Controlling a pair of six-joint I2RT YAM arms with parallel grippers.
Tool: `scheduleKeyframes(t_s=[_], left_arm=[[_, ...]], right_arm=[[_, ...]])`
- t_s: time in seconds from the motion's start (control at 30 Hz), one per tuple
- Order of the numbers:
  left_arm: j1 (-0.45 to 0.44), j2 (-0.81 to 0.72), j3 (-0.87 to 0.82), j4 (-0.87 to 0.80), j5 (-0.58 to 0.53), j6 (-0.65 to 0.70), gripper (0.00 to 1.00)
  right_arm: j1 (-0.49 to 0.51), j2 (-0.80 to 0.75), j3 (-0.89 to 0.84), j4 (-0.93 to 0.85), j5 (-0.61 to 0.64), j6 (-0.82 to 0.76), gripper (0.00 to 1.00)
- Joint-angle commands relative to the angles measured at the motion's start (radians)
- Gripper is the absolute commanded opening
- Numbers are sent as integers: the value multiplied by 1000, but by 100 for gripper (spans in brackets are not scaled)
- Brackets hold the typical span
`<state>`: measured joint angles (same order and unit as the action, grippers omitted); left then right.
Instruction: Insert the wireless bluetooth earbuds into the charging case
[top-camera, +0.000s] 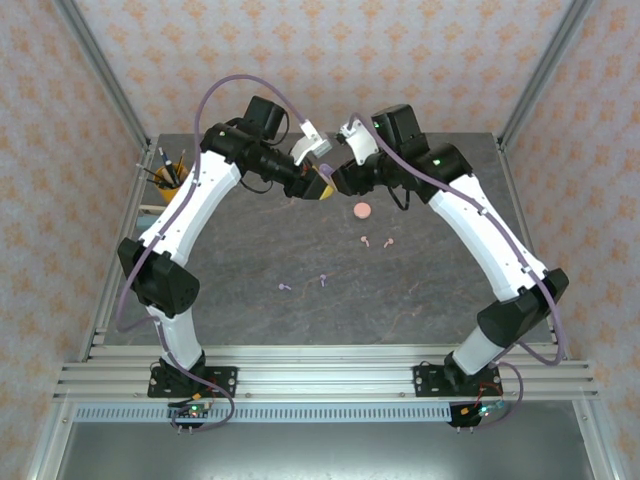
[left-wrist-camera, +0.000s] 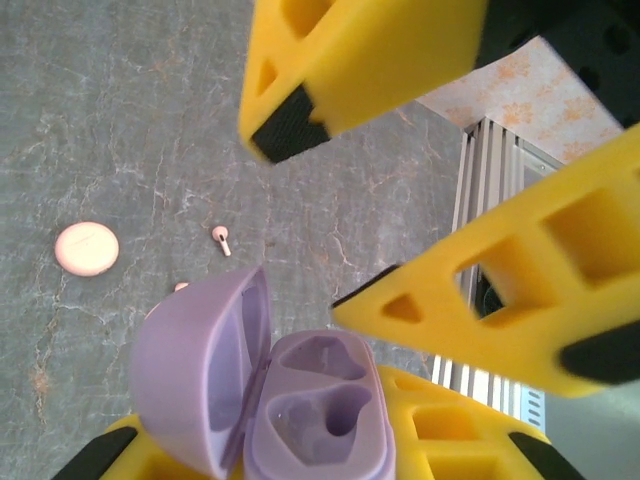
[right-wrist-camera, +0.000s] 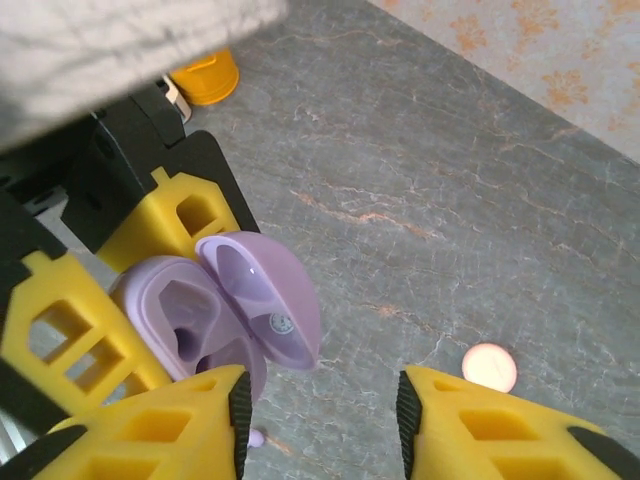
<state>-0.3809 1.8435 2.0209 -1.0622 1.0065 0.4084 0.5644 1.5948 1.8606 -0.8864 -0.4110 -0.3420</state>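
From above, the left gripper (top-camera: 314, 184) and right gripper (top-camera: 338, 178) meet over the far side of the table (top-camera: 250, 250), and the four earbuds (top-camera: 366, 241) lie loose on it, two pink, two lilac. In the left wrist view its fingers (left-wrist-camera: 460, 440) pinch the lilac charging case (left-wrist-camera: 300, 400), lid swung open. In the right wrist view the right fingers (right-wrist-camera: 170, 440) stand spread just beside that case.

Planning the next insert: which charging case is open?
The lilac case, lid up, held by the left gripper; the pink case lies shut on the table.
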Motion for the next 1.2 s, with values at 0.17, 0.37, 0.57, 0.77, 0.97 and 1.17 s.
scheduleKeyframes(t_s=[0.17,0.37,0.57,0.77,0.97,1.17], left_arm=[[38,-68,-94,111,-52,-41,0],[45,-140,-258,302,-253,-101,0],[43,-320,-555,636,-441,-119,0],[43,-444,-822,951,-479,-217,0],[43,-496,-1121,1388,-438,-321,0],[43,-498,-1325,1774,-419,-400,0]], right_arm=[[-60,-144,-60,20,63,78,54],[-81,-211,-163,43,102,206,55],[-83,-194,-298,85,77,415,55],[-60,-146,-480,169,29,631,54],[19,-40,-565,181,103,767,53],[44,19,-621,231,131,891,53]])
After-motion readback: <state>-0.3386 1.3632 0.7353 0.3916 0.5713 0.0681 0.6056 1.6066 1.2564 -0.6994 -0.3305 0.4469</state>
